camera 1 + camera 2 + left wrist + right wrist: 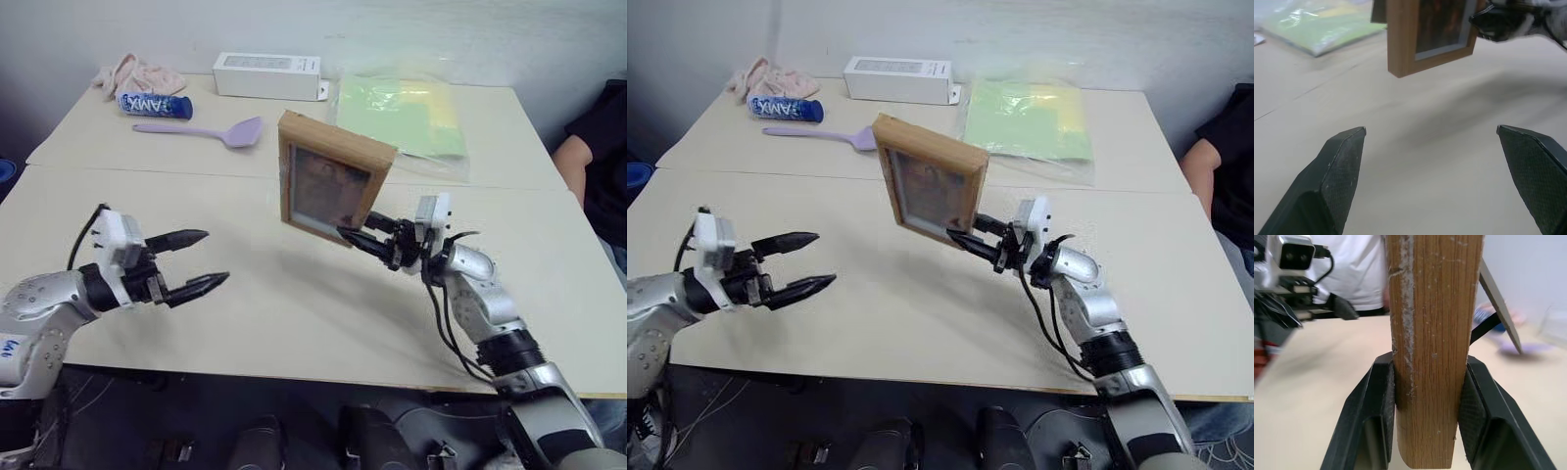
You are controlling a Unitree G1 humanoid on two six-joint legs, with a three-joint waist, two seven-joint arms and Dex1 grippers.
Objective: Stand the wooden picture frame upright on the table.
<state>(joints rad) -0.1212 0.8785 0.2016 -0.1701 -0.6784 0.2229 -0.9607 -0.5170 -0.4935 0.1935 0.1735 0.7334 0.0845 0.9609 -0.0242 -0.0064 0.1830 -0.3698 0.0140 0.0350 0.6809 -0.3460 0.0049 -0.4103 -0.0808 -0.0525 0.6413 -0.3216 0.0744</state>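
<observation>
- At the near left, over the table (294, 323), the left gripper (201, 259) hangs level with its two black fingers (1337, 171) spread wide and nothing between them; it points toward the middle of the tabletop.
- Far back on the left lie a pink cloth (137, 73), a blue can (155, 104) on its side just in front of it, and a lilac spatula (211, 130) with its blade toward the right.
- Behind these, near the far edge, sits a white oblong box (266, 75).
- Around the middle, the wooden picture frame (328, 181) is held up off the table, its glass front facing the robot and its top leaning a little to the left; its lower edge is clear of the surface, with a soft shadow below.
- From the right wrist view, the fold-out stand (1498, 303) sticks out from the back of the frame.
- To the right of the frame, the right gripper (358, 238) points left and is clamped on the frame's lower right corner, one finger on each face of the wood border.
- Back right lies a green and yellow folder in a clear sleeve (402, 113), beyond the seam across the table.
- At the far right edge, a person in a dark sleeve (598, 147) sits beside the table.
</observation>
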